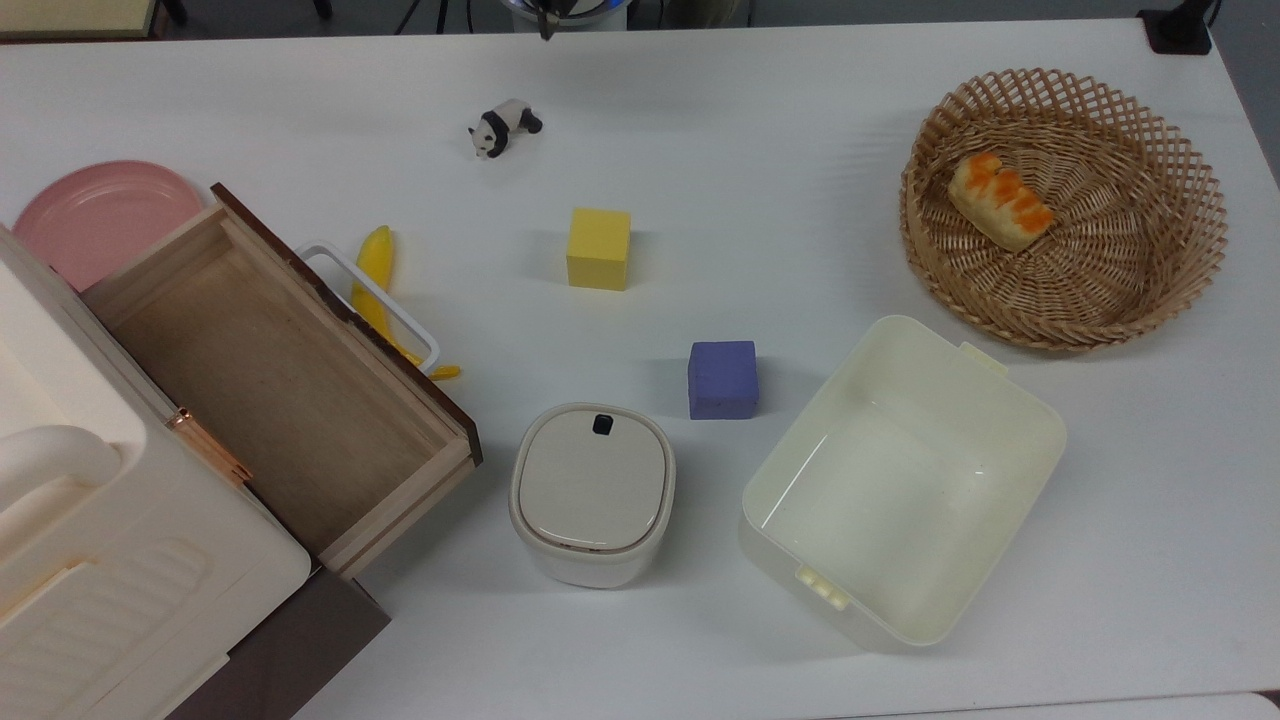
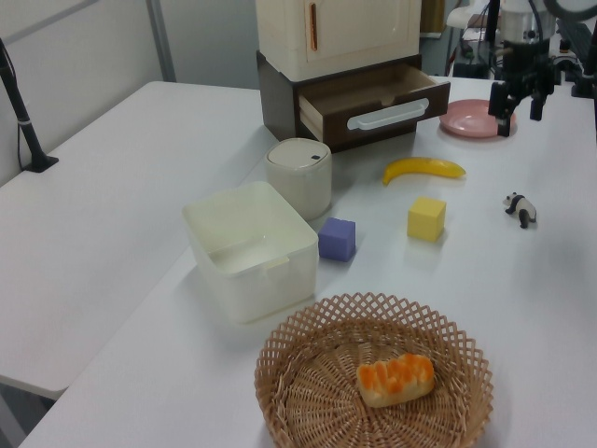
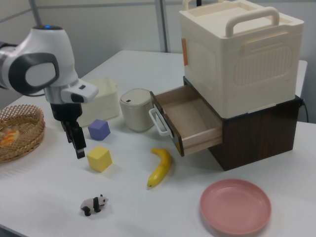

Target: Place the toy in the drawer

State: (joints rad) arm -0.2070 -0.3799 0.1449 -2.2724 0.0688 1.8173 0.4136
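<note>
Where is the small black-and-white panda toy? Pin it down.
The small black-and-white panda toy stands on the white table near the top view's upper edge, up-left of the yellow cube, apart from it.

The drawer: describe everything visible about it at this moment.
The drawer is pulled open from a dark brown base under a cream cabinet. It is a shallow, light-wood tray with a dark brown front and a white bar handle. Nothing lies inside. A banana lies on the table just beyond the handle.

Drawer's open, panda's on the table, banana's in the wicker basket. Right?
Not quite: the banana lies on the table in front of the open drawer, as the right view shows. The panda is on the table.
</note>
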